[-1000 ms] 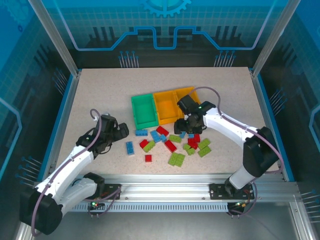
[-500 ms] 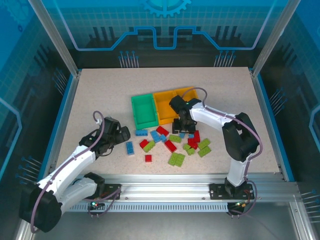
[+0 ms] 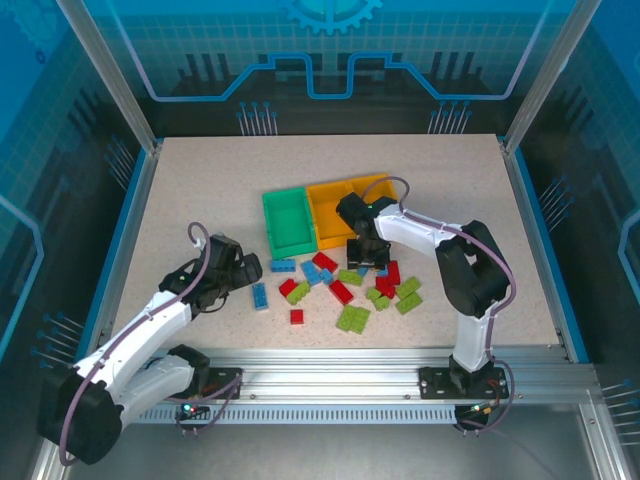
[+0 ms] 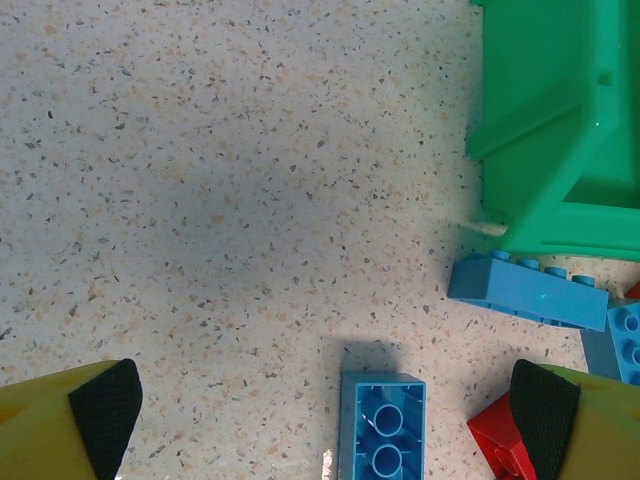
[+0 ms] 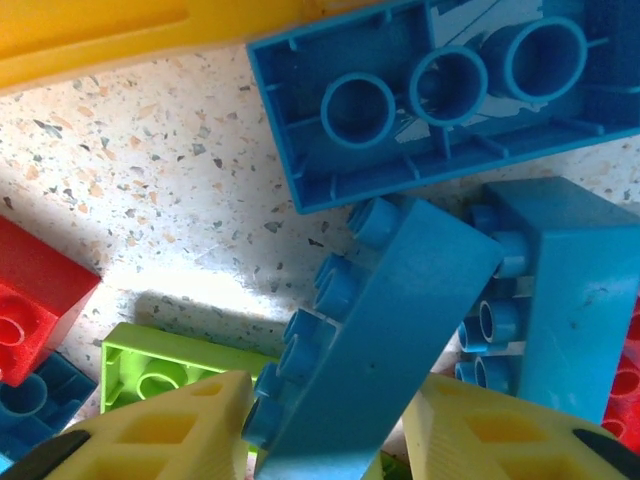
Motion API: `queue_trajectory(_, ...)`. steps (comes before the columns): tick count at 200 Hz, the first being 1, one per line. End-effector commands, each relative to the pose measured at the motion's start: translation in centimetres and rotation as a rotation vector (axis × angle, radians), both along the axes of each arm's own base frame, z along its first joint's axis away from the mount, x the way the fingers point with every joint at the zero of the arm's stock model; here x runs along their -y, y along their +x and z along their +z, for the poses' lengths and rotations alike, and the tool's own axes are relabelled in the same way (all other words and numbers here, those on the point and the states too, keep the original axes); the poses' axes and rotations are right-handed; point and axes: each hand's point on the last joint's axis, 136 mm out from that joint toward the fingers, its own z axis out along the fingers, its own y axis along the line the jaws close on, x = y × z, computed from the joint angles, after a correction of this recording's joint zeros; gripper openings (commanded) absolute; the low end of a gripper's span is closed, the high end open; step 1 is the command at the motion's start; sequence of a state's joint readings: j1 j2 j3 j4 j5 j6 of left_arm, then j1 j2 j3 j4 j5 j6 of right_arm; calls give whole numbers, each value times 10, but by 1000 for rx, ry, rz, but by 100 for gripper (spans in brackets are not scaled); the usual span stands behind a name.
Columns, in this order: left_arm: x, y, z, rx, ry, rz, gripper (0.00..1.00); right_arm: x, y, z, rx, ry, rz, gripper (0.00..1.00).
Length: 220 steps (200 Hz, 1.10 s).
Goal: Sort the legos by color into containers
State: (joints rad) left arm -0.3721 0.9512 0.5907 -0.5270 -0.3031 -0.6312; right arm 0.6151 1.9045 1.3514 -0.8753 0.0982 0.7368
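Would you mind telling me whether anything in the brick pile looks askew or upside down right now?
Yes. A long blue brick sits tilted on edge between the fingers of the right gripper, studs sideways. Beside the yellow bin, an upturned blue brick lies hollow side up. Nothing looks damaged.
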Motion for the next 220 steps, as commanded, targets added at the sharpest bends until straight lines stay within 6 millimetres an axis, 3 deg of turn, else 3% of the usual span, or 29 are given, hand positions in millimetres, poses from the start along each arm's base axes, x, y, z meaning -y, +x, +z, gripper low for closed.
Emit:
queue_trajectory(1, -1, -5, -7, -20, 11, 16, 99, 7, -5, -4, -22, -39, -7, 34)
queue_trajectory(38, -1, -5, -6, -15, 16, 13, 99, 4, -5, 4, -4, -24, 1, 15)
queue_trajectory(98, 2, -7, -5, -19, 37, -1, 99, -12, -9, 71, 118, 57, 72, 15)
queue_trajectory(118, 6, -7, -3, -17, 44, -19, 99, -5, 2, 99, 195, 71, 97, 15)
queue_trajectory(137, 14, -6, 0, -7, 48, -49, 99, 4, 26, 116, 272, 73, 139, 16)
queue_trajectory(182, 54, -3, 10, 25, 112, -225, 99, 50, 92, 110, 353, 89, 81, 13)
queue_trajectory(195, 68, -3, 10, 33, 127, -280, 99, 53, 105, 104, 338, 111, 92, 14)
queue_trajectory(220, 77, -5, 5, 3, 146, -296, 99, 47, 119, 91, 279, 94, 160, 14)
